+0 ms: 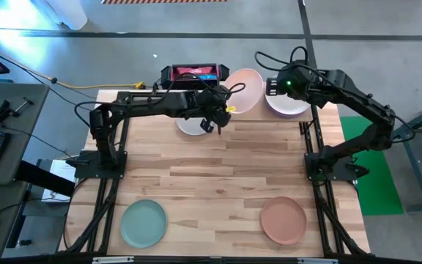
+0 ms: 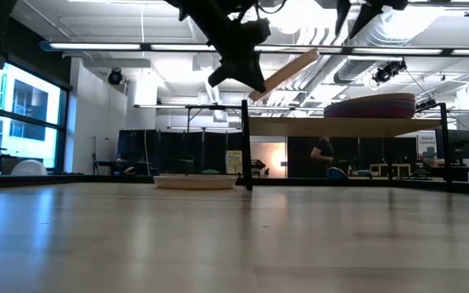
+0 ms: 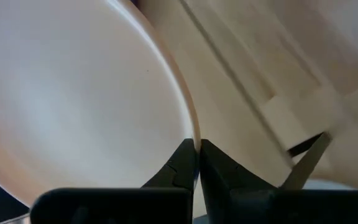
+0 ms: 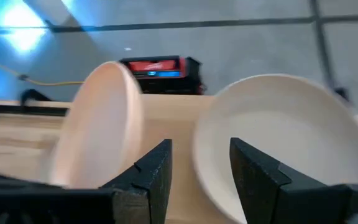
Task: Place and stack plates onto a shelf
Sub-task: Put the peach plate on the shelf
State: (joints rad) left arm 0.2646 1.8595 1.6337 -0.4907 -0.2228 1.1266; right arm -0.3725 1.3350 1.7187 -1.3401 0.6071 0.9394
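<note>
My left gripper (image 1: 220, 119) is shut on a pale pink plate (image 1: 245, 91), held tilted above the shelf (image 2: 340, 127) at the table's far edge. On the right part of the shelf rests a stack of plates (image 2: 373, 106) with a pale plate (image 4: 278, 134) on top. My right gripper (image 4: 201, 171) hovers open just above that stack's left rim and touches nothing. A grey-white plate (image 1: 191, 127) lies flat on the table beneath my left arm. My left gripper pinches the pink plate's rim (image 3: 195, 138) between its two fingertips, one finger on the plate's inner face and one on its underside. The fingers slant down toward the right. The plate is lifted clear, tilted, its right edge higher.
A teal-green plate (image 1: 143, 224) and a tan-brown plate (image 1: 283, 219) lie flat near the table's front edge, left and right. The wide middle of the wooden table (image 1: 218, 165) lies between them and the shelf. A red and black box (image 1: 190, 72) sits behind the shelf.
</note>
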